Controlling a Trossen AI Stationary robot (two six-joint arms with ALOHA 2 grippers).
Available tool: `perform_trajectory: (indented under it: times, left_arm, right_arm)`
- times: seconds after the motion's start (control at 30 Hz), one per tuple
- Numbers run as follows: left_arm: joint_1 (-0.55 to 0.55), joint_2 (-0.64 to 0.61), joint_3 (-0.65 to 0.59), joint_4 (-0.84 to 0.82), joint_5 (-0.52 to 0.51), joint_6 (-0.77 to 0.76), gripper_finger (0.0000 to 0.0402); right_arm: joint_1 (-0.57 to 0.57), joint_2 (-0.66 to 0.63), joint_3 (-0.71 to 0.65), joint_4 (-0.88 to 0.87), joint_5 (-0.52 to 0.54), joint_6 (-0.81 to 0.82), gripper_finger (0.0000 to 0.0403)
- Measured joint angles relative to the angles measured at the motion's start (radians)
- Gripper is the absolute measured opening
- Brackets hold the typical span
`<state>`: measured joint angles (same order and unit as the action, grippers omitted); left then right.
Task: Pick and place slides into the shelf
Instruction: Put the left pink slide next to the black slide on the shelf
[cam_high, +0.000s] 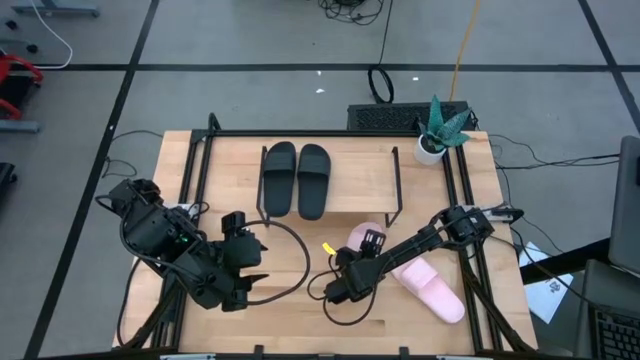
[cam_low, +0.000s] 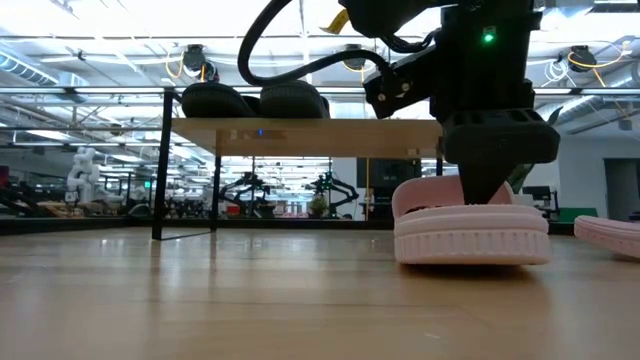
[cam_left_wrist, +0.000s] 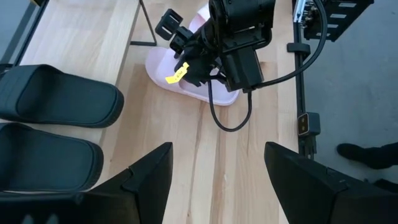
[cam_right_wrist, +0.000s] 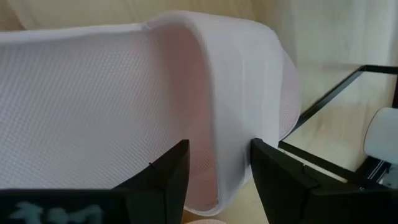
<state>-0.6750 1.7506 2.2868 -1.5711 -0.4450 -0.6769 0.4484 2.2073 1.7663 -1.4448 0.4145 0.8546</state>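
- Right tool (cam_high: 352, 272) of mine is part open around one pink slide's (cam_right_wrist: 124, 106) strap on the worktop (cam_high: 300, 320), at the shelf's (cam_high: 350, 190) 6 o'clock.
- Other pink slide (cam_high: 432, 288) lies at its 3 o'clock.
- Black slides (cam_high: 296, 178) sit atop the shelf.
- My left tool (cam_left_wrist: 217, 180) hangs released, at 9 o'clock.

The worktop (cam_high: 250, 300) is pale butcher-block wood, standing on a grey floor (cam_high: 250, 40) crossed by dark taped lines. A small potted plant (cam_high: 438, 128) sits at its far right corner, a black keyboard (cam_high: 385, 117) just past the far edge. Cables (cam_high: 380, 60) trail across the floor. Beyond, the hall is bright under ceiling strip lights (cam_low: 120, 20), with other robot rigs (cam_low: 85, 170) standing far off.
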Motion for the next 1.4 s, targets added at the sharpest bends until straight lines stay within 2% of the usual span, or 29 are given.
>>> perform_trajectory:
  times: [0.3, 0.5, 0.67, 0.83, 1.07, 1.4]
  left_arm:
    - [0.001, 0.0, 0.0, 0.0, 0.0, -0.002, 0.0253]
    - [0.001, 0.0, 0.0, 0.0, 0.0, -0.002, 0.0253]
    - [0.0, 0.0, 0.0, 0.0, 0.0, -0.002, 0.0253]
    - [0.0, 0.0, 0.0, 0.0, 0.0, -0.001, 0.0253]
    - [0.0, 0.0, 0.0, 0.0, 0.0, 0.001, 0.0253]
    - [0.0, 0.0, 0.0, 0.0, 0.0, 0.014, 0.0253]
  right_arm:
    - [0.0, 0.0, 0.0, 0.001, -0.003, -0.009, 0.016]
    - [-0.009, -0.002, 0.0, 0.004, -0.069, -0.012, 0.016]
    - [-0.01, -0.002, 0.0, 0.004, -0.074, -0.003, 0.0156]
    - [-0.011, -0.002, 0.0, 0.004, -0.076, 0.006, 0.0115]
    - [-0.011, -0.002, 0.0, 0.004, -0.107, 0.015, 0.0012]
    - [-0.011, -0.002, 0.0, 0.005, -0.162, 0.029, 0.0005]
